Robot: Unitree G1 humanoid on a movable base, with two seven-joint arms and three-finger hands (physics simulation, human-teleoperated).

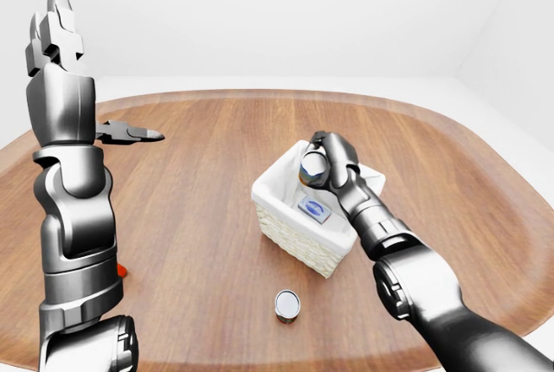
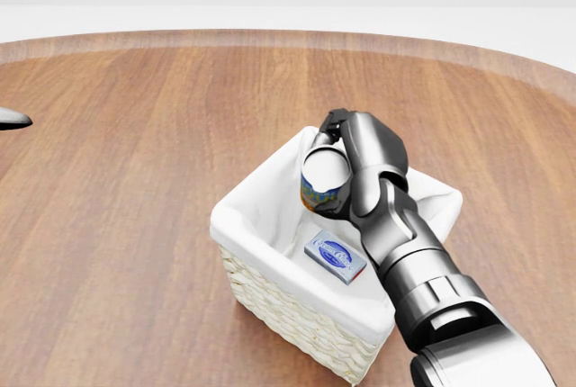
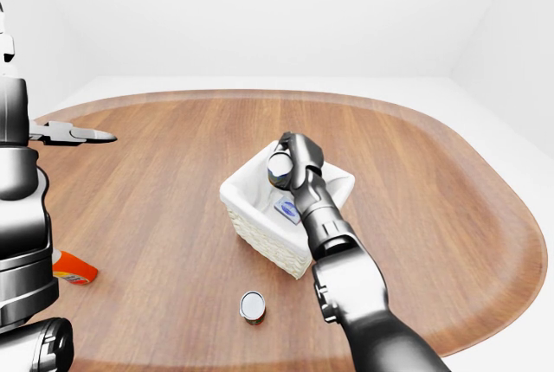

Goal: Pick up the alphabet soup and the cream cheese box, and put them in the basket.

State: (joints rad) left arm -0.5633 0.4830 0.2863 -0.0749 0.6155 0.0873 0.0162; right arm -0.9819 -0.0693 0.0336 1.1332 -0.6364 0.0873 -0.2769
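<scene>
My right hand [image 2: 335, 138] is shut on the alphabet soup can [image 2: 322, 180], which hangs upright just inside the white-lined wicker basket [image 2: 258, 191], near its upper wall in the head view. The fingers grip the can's sides from the right. The cream cheese box [image 2: 335, 256], blue and white, lies flat on the basket's floor, below the can in the head view. My left hand [image 1: 52, 30] is raised high at the left of the left-eye view, fingers spread and holding nothing.
A second small can [image 1: 287, 304] stands on the round wooden table [image 1: 190, 216] below the basket. An orange-red item [image 3: 71, 268] lies at the far left. A grey pointed part [image 1: 130, 134] juts out beside my left arm.
</scene>
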